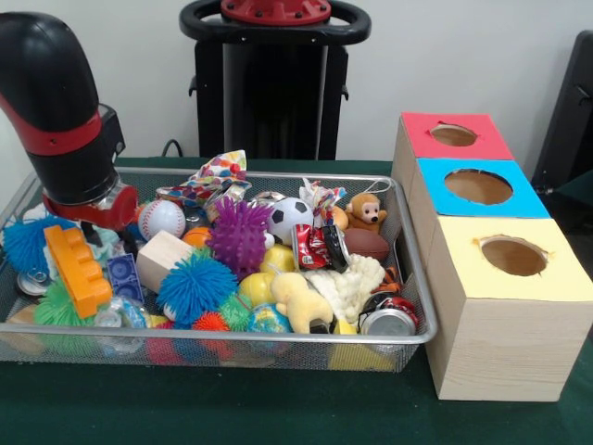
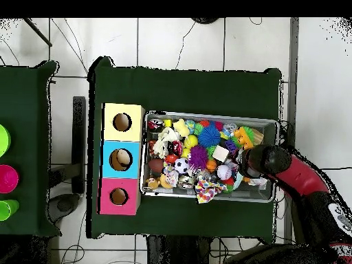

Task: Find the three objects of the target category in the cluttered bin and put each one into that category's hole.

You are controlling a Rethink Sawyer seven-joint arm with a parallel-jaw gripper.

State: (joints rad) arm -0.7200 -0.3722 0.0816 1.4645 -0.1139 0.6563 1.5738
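A wire mesh bin (image 1: 408,278) holds a heap of toys. Among them are a purple spiky ball (image 1: 239,234), a blue spiky ball (image 1: 196,286), a soccer ball (image 1: 290,218), a baseball (image 1: 162,219), a brown football (image 1: 366,244), an orange brick (image 1: 76,269), a yellow plush (image 1: 298,301) and crushed cans (image 1: 387,320). My gripper (image 1: 95,232) reaches down into the bin's left end, just behind the orange brick; in the overhead view, the gripper (image 2: 245,163) sits at the bin's right end (image 2: 273,137). The toys hide its tips. Beside the bin stands a wooden box with a red hole (image 1: 454,135), a blue hole (image 1: 478,186) and a yellow hole (image 1: 512,255).
The box (image 2: 122,159) lies along the bin's opposite end from my arm (image 2: 289,168). A second green table with green and pink cups (image 2: 5,179) stands further off. Green cloth (image 1: 232,408) runs in front of the bin.
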